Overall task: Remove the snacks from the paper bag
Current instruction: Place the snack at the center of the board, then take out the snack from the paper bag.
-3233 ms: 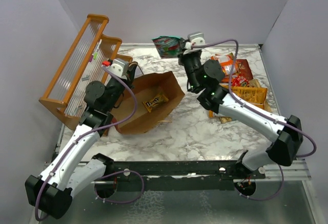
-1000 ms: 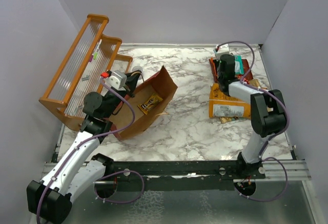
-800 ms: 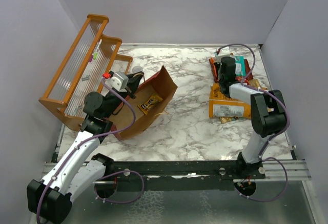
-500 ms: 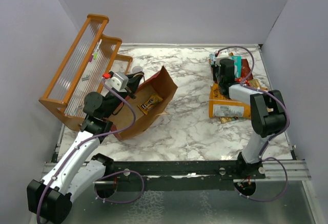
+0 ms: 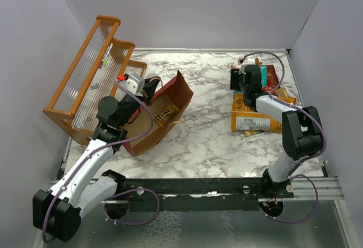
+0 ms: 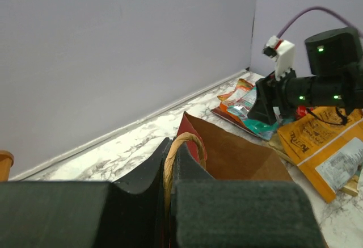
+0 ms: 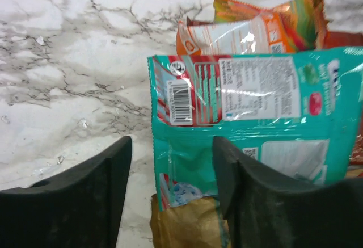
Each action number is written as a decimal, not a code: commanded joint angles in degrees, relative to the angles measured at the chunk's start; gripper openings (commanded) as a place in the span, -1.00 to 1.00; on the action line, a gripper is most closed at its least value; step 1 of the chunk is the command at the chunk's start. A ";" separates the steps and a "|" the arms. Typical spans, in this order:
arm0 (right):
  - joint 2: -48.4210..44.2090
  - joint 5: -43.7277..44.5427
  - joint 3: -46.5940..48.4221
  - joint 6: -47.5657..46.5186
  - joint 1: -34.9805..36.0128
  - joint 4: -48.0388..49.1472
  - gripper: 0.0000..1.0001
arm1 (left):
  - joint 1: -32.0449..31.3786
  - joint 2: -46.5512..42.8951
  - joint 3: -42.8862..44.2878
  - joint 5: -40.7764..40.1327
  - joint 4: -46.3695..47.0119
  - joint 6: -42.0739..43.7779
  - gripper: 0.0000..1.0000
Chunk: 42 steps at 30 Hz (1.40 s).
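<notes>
The dark red paper bag lies tilted on the marble with its brown inside showing. A small yellow-brown packet rests inside it. My left gripper is shut on the bag's twine handle; in its wrist view the gripper pinches that loop. My right gripper stands open at the far right, low over the teal packet, whose left edge lies between the spread fingers. That packet rests on the snack pile: an orange packet, the dark red Doritos bag and the large orange-yellow chip bag.
The orange wooden rack leans at the back left, close behind my left arm. Purple walls close in the table at the back and on both sides. Bare marble lies between the bag and the snack pile.
My right gripper has opened and let the teal packet go onto the pile. My left arm has shifted a little, tipping the bag slightly.
</notes>
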 commanded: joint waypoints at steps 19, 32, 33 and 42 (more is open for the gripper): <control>-30.08 -37.04 -3.38 1.67 1.65 -4.44 0.58 | -0.64 6.96 8.49 8.93 -3.13 10.01 -1.00; -47.69 -52.60 -13.77 -14.46 15.96 -4.40 0.46 | -1.90 -2.46 -3.77 18.51 11.64 -6.59 -1.00; -48.91 -53.57 -14.02 -15.71 16.53 -5.22 0.45 | -1.98 -2.14 -3.92 19.47 11.90 -7.43 -1.00; -52.97 -58.61 -15.88 -41.17 27.36 -17.14 0.11 | -3.18 -2.37 -3.46 19.91 6.78 -5.00 -1.00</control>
